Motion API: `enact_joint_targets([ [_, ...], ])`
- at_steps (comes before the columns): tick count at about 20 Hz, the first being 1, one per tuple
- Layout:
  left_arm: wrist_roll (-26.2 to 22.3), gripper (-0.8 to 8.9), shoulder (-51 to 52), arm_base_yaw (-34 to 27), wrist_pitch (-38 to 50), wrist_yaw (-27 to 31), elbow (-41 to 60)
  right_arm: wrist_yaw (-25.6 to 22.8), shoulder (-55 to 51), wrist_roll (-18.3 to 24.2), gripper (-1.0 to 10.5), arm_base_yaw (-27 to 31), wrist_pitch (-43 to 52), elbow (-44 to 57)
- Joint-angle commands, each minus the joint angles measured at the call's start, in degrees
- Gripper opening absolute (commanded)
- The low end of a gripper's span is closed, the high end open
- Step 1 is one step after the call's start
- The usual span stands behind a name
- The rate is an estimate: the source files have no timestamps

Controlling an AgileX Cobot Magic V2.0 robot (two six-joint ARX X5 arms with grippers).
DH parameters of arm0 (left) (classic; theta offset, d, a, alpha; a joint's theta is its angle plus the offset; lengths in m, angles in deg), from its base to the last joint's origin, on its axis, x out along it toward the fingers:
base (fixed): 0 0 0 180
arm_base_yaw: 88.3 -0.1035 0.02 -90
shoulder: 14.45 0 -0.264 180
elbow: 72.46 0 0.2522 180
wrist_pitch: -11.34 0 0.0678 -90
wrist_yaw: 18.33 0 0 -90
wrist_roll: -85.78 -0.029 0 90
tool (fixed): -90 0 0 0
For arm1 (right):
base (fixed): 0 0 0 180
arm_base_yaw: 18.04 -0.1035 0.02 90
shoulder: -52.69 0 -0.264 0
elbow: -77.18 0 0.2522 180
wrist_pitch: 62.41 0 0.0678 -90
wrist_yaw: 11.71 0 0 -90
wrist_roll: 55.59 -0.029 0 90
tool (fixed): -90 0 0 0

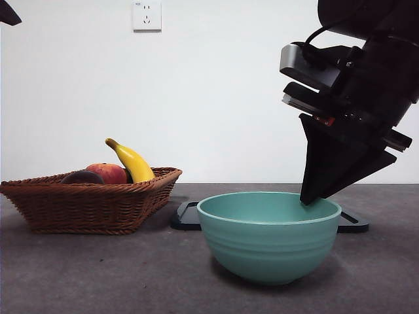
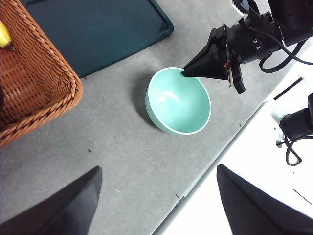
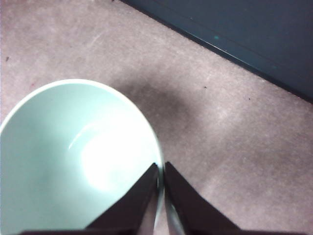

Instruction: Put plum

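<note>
The plum [image 1: 82,176] lies dark maroon in the wicker basket [image 1: 91,206] at the left, next to a red-orange fruit [image 1: 108,172] and a banana [image 1: 134,162]. A teal bowl [image 1: 268,235] stands on the table in front. My right gripper [image 1: 308,198] is shut on the bowl's right rim, one jaw inside and one outside, as the right wrist view [image 3: 160,165] shows. The left wrist view shows that gripper [image 2: 185,74] at the bowl [image 2: 178,100]. My left gripper [image 2: 159,169] is open, empty and high above the table. The plum is hidden in both wrist views.
A dark flat tray [image 1: 353,222] lies behind the bowl and also shows in the left wrist view [image 2: 98,29]. The basket [image 2: 39,83] stands beside the tray. The table's edge [image 2: 205,171] runs near the bowl. A wall socket [image 1: 146,14] is on the back wall.
</note>
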Motion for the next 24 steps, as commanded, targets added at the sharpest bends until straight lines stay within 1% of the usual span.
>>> enact_joint_targets([
  [1, -1.1, 3.7, -0.3, 0.2, 0.2, -0.2, -0.6, 0.0, 0.7, -0.9, 1.2, -0.5, 0.4, -0.2],
  [2, -1.1, 3.69, -0.3, 0.2, 0.2, -0.2, -0.6, 0.1, 0.7, -1.0, 1.6, -0.5, 0.4, -0.2],
  [3, -1.1, 3.7, -0.3, 0.2, 0.2, -0.2, -0.6, 0.1, 0.7, -1.1, 1.7, -0.5, 0.4, -0.2],
  [8, -1.1, 3.7, -0.3, 0.2, 0.2, -0.2, -0.6, -0.1, 0.0, -1.1, 1.7, -0.2, 0.8, -0.9],
  [13, -1.1, 3.7, -0.3, 0.2, 0.2, -0.2, -0.6, 0.0, -6.4, -0.7, 1.7, 1.1, -1.7, -5.2],
  [20, -1.1, 3.7, -0.3, 0.2, 0.2, -0.2, -0.6, 0.2, -18.3, 3.0, 1.7, 1.4, -11.9, -13.2],
  [24, -1.1, 3.7, -0.3, 0.2, 0.2, -0.2, -0.6, 0.6, -24.5, 4.6, 1.7, 1.4, -20.0, -14.8],
])
